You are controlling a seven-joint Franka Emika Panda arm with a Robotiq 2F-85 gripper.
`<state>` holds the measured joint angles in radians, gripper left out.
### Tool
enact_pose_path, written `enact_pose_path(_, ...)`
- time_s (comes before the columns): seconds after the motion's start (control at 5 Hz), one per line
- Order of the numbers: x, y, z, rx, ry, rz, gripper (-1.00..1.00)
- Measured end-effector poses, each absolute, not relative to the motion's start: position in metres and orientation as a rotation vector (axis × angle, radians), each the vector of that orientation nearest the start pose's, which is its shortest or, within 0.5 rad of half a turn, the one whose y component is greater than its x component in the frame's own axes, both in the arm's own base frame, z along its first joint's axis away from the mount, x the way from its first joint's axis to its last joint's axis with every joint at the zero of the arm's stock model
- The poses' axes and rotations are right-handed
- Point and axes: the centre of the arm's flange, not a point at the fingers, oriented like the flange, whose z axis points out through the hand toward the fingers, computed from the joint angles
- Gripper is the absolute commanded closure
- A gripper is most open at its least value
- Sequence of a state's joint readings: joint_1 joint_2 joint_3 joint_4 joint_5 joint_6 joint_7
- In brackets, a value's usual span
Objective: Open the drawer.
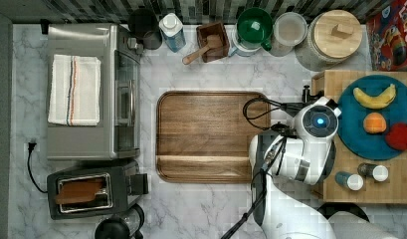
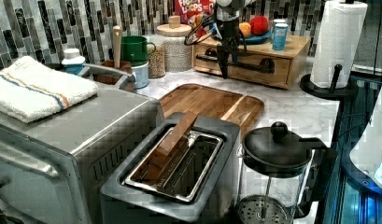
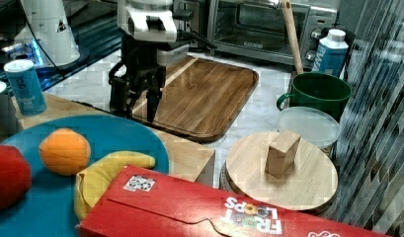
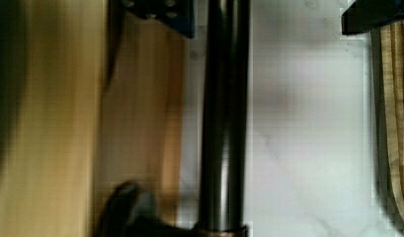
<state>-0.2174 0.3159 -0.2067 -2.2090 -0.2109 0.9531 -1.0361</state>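
Arm bent down, pincer (image 2: 224,70) pointing straight down, fingers (image 4: 372,17) spread wide on both sides of the black handle (image 4: 224,113), drawer (image 2: 247,63) front just behind.

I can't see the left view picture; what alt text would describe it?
A robot gripper hangs at the long black handle of a light-wood drawer at the back of a marble counter. In front lie a dark wooden tray, a toaster, a toaster oven and a glass coffee press.
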Motion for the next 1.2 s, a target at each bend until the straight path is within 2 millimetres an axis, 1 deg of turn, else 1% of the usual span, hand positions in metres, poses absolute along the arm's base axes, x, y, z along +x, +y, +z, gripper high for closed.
enact_pose_path(0.2,0.5049,-0.2227,0.2345,-3.314,-0.032,0.116,-1.00)
enact_pose_path(0.4,0.5022,-0.2231,0.2369,-3.304,-0.024,0.146,-1.00)
enact_pose_path(0.8,0.5046,-0.2225,0.2379,-3.301,0.043,0.108,-1.00)
enact_pose_path(1.0,0.5083,-0.2227,0.2356,-3.305,0.125,0.046,-1.00)
enact_pose_path(1.2,0.5112,-0.2213,0.2354,-3.300,0.349,-0.023,-1.00)
